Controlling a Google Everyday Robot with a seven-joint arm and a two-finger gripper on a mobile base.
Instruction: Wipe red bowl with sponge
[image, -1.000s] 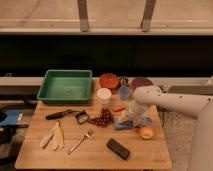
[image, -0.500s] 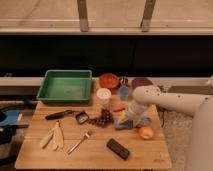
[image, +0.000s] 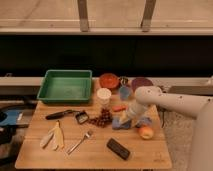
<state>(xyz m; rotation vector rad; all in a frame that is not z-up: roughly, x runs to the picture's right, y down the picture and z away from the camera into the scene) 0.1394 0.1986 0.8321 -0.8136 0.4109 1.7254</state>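
Right of the green tray (image: 66, 73) sits the red bowl (image: 108, 80). Nearer and further right lies the sponge (image: 120, 124), my gripper (image: 125, 118) down on it; how far it is closed, I cannot tell. The sponge is probably light and squashy, best pinched across its long sides.

Pale claw (image: 125, 118) at blue sponge (image: 118, 125); orange-red bowl (image: 108, 80), green tray (image: 67, 73)

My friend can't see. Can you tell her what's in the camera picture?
A white robot arm reaches in from the right, its pincer down at a blue sponge on a wooden table. The red bowl sits behind, at the far edge, beside a green tray; a black block lies near the front.
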